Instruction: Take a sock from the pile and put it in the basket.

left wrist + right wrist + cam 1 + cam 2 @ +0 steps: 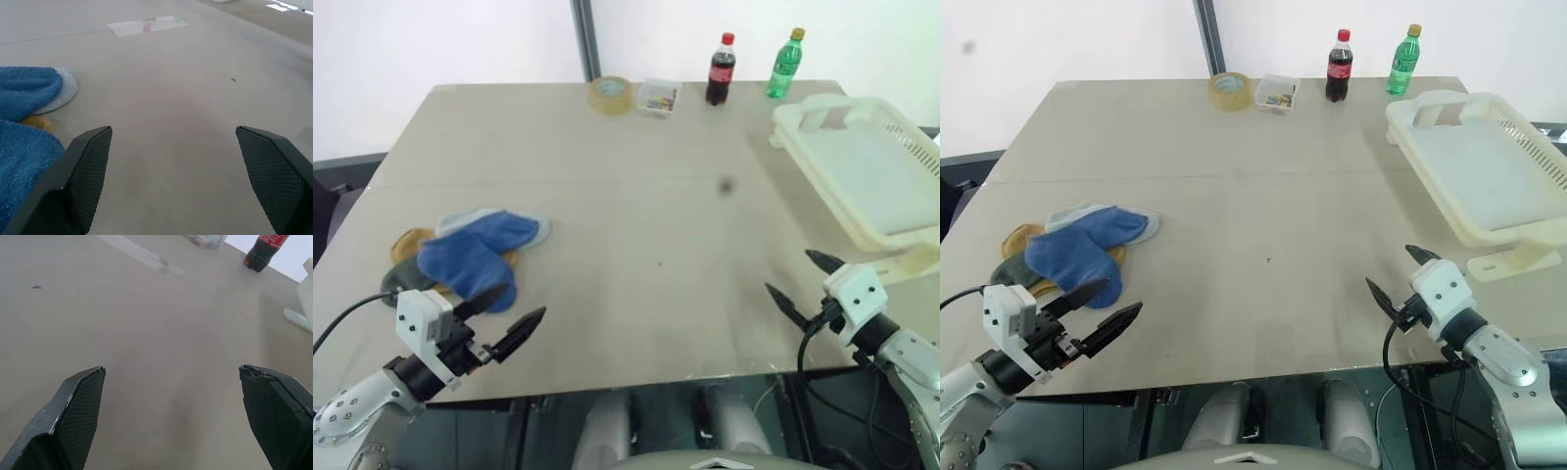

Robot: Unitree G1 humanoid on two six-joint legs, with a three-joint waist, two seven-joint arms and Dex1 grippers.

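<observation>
The pile (460, 257) of socks lies at the table's left front, a royal blue sock (475, 250) on top with yellow, dark and pale grey ones under it. My left gripper (524, 302) hovers open just in front and to the right of the pile, touching nothing; in the left wrist view the blue sock (24, 93) lies beside one of its fingers (88, 171). The cream-white basket (876, 176) sits empty at the right edge of the table. My right gripper (788, 271) stands open and empty near the front right, short of the basket.
Along the far edge of the table (656, 196) stand a roll of tape (610, 94), a small clear box (658, 98), a cola bottle (721, 69) and a green bottle (784, 63). The basket overhangs the table's right side.
</observation>
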